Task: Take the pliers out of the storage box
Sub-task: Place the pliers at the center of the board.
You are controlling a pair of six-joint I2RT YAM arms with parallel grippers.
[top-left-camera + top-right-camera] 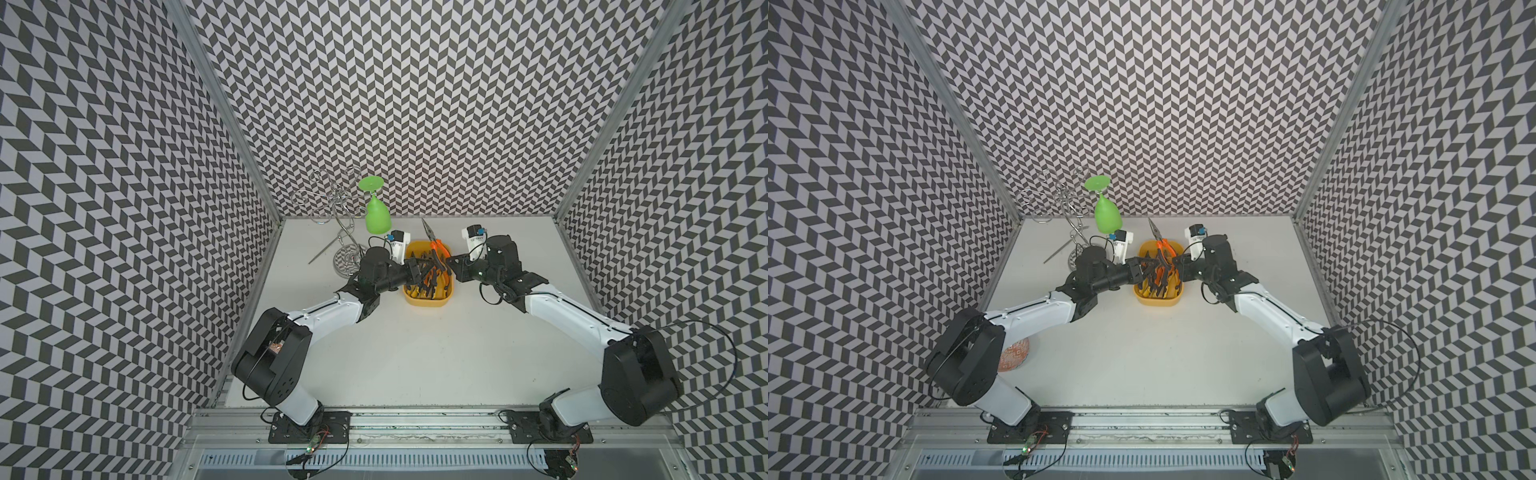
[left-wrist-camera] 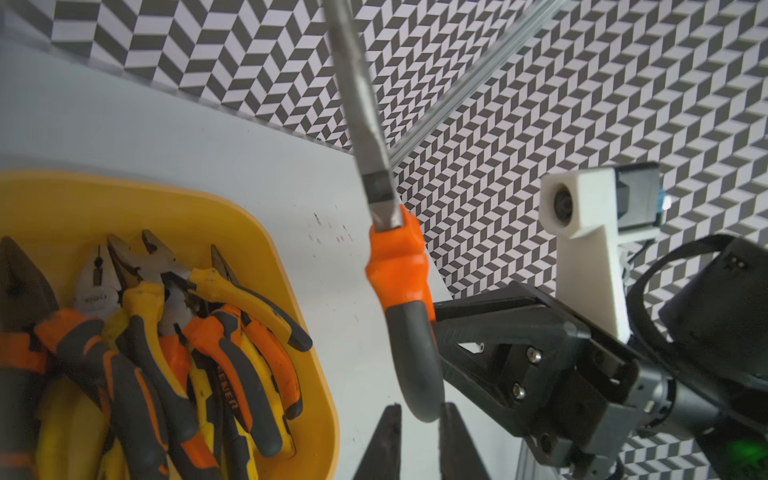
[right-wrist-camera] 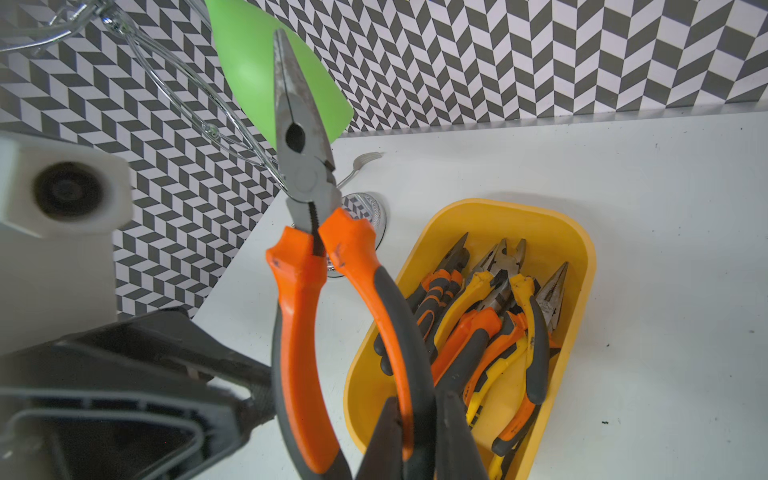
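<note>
A needle-nosed pair of pliers (image 1: 435, 245) (image 1: 1162, 246) with orange-and-black handles is held nose-up above the yellow storage box (image 1: 428, 303) (image 1: 1158, 303). My right gripper (image 3: 417, 405) (image 1: 446, 264) is shut on one handle (image 3: 390, 299). My left gripper (image 2: 419, 409) (image 1: 429, 266) comes from the opposite side, and its fingertips are open around the tip of the other handle (image 2: 413, 365). Several more pliers (image 2: 187, 332) (image 3: 490, 324), orange-and-black and yellow-and-black, lie piled in the box. Both grippers meet over the box's middle in both top views.
A green glass (image 1: 377, 216) hangs upside down from a wire rack (image 1: 332, 199) at the back left, and a fork (image 3: 361, 160) lies by the rack's round base (image 1: 347, 259). A round orange-patterned dish (image 1: 1015, 353) shows beside the left arm's elbow. Patterned walls enclose three sides.
</note>
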